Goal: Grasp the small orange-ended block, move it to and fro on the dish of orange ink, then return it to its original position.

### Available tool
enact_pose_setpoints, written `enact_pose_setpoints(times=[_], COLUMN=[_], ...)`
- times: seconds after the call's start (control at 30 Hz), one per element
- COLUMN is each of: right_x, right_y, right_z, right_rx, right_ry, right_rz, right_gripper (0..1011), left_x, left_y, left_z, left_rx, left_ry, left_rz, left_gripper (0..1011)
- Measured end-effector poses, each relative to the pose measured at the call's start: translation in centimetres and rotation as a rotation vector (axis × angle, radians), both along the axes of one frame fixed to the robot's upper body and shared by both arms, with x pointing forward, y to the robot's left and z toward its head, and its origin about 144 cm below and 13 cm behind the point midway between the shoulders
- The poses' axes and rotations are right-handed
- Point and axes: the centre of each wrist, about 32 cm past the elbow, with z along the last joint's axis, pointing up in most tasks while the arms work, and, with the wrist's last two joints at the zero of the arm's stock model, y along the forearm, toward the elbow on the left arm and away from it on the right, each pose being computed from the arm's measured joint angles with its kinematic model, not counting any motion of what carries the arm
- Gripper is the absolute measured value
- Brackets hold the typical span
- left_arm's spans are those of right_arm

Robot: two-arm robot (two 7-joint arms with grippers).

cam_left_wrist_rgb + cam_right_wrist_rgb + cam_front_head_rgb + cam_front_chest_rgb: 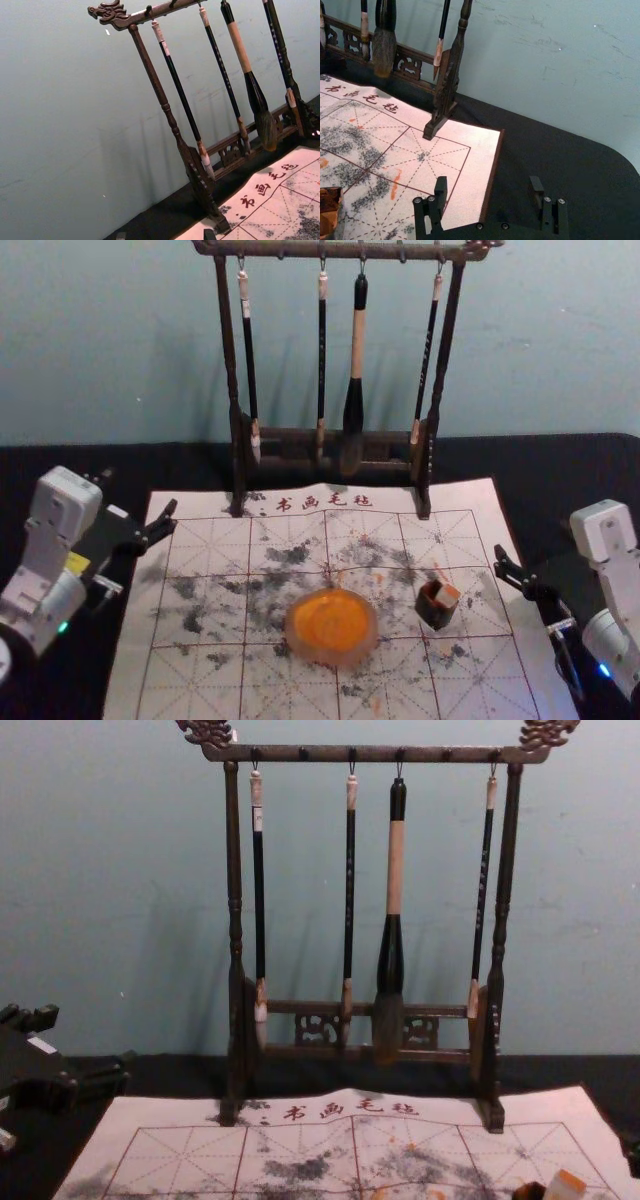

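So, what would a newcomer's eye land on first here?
Probably the bright dish of orange ink, on the mat before the robot. Then the dark rack behind it, where four brushes hang in a row. After that, the orange-ended block in its dark holder, right of the dish.

So the tabletop was plain black, with a rounded far right corner. A pale, ink-blotched mat with a printed grid lay on it, kinda central, and a dark wooden brush rack straddled the mat's far edge, toward the tabletop's far edge.
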Motion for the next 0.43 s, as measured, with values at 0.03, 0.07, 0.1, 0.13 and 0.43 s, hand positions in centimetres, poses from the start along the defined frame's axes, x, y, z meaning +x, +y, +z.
enact_pose_setpoints(times=[0.03,0.07,0.1,0.13,0.43], right_x=[0.0,0.0,0.0,0.0,0.0], right_y=[0.0,0.0,0.01,0.01,-0.01], right_z=[0.0,0.01,0.01,0.01,0.02], right_rx=[0.0,0.0,0.0,0.0,0.0], right_ry=[0.0,0.0,0.0,-0.001,-0.001], right_rz=[0.0,0.0,0.0,0.0,0.0], right_gripper=[1000,1000,1000,1000,1000], left_x=[0.0,0.0,0.0,0.0,0.0], left_y=[0.0,0.0,0.0,0.0,0.0], left_z=[0.0,0.0,0.0,0.0,0.0], left_rx=[0.0,0.0,0.0,0.0,0.0], left_ry=[0.0,0.0,0.0,0.0,0.0], left_rz=[0.0,0.0,0.0,0.0,0.0], left_gripper=[1001,1001,1001,1001,1001])
